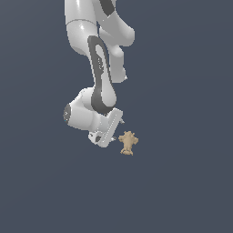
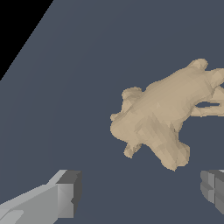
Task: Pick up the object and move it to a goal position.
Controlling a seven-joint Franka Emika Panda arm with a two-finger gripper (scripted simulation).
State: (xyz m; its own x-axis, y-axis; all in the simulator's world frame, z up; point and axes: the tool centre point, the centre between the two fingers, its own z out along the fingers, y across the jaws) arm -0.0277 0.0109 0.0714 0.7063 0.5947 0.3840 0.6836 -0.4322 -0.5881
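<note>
Object: the tan lumpy object [image 1: 128, 143] lies on the dark floor [image 1: 182, 191], just to the exterior view's right of the gripper [image 1: 105, 136]; it is much smaller than the hand; no goal marker shows in either view.
Gripper: in the wrist view the gripper [image 2: 142, 192] has its jaws wide apart, one fingertip [image 2: 68, 192] and the other at the frame's edge, nothing between them; the object [image 2: 159, 118] sits ahead of the gap, not inside it.
Stage: judged as the approach; the grasp is not yet made.
Risk, misalignment: the object is off to one side of the jaw line, so closing here would likely catch air, or only a stubby limb.
Risk, nudge: a finger coming down on the lumpy body could push or tip it away, since it looks light and free on the floor.
Risk, slip: the irregular shape gives poor flat contact; a pinch on a protrusion may twist out during the lift.
Unknown: height of the fingertips above the floor cannot be told.
</note>
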